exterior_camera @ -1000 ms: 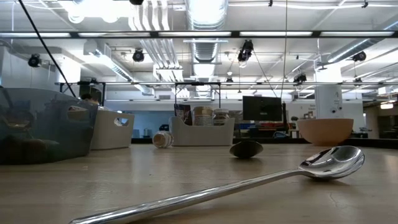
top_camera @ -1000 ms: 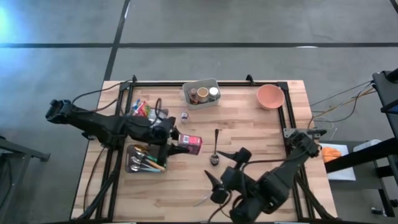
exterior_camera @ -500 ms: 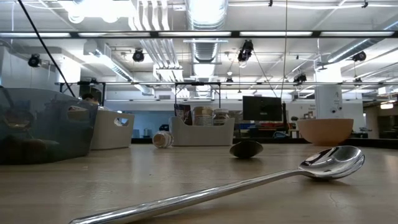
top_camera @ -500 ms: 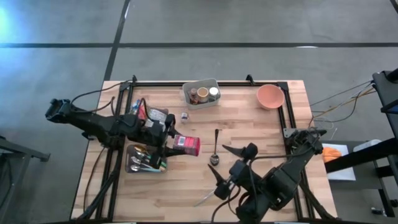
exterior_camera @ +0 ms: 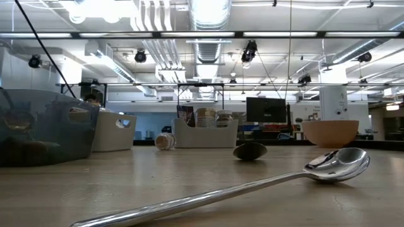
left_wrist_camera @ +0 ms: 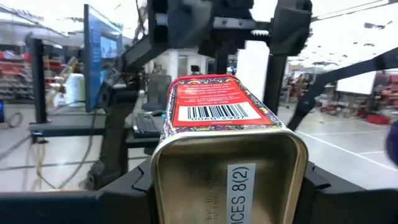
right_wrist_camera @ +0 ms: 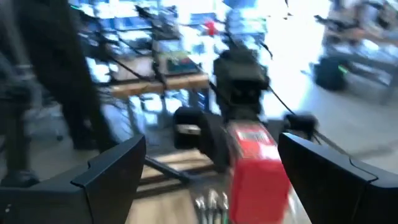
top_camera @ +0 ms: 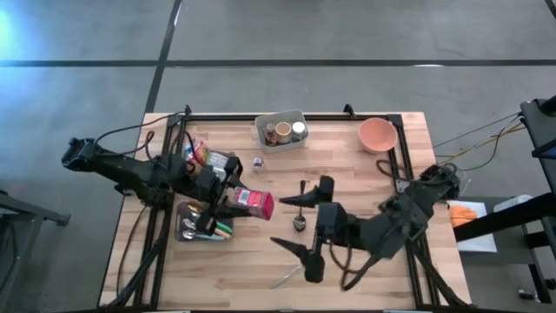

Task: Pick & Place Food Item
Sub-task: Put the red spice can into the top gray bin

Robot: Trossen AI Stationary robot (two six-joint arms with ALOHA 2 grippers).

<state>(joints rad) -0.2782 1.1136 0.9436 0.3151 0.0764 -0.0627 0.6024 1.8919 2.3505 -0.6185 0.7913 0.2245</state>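
Observation:
A red rectangular food tin (top_camera: 253, 204) with a barcode label (left_wrist_camera: 214, 112) hangs above the table's left middle, with my left gripper (top_camera: 234, 202) shut on it. Its bare metal end (left_wrist_camera: 230, 180) faces the left wrist camera. My right gripper (top_camera: 280, 222) stands open to the tin's right, fingers pointing at it from a short way off and touching nothing. In the right wrist view the tin (right_wrist_camera: 255, 163) shows ahead between the two open fingers (right_wrist_camera: 112, 169). Neither gripper shows in the low view. My left gripper pinches the tin between its two fingers (left_wrist_camera: 134, 183), one on each long side (left_wrist_camera: 160, 155) near the metal end. The fingers come level from the table's left and lie along the tin. The tin is lifted clear and lies about level, its far end toward the right arm.
A dark cutlery bin (top_camera: 198, 224) sits under the left gripper, with a bin of packets (top_camera: 198, 155) behind it. A white bin of jars (top_camera: 280, 129), a small jar (top_camera: 257, 163) and a pink bowl (top_camera: 378, 135) stand at the far side. Two spoons (top_camera: 301, 204) (exterior_camera: 252, 183) lie mid-table.
My left gripper has risen a little with the tin and rolled, turning the tin level. My right gripper has lifted up off the near middle of the table and tipped from slanting down to level, so that its open fingers face the tin.

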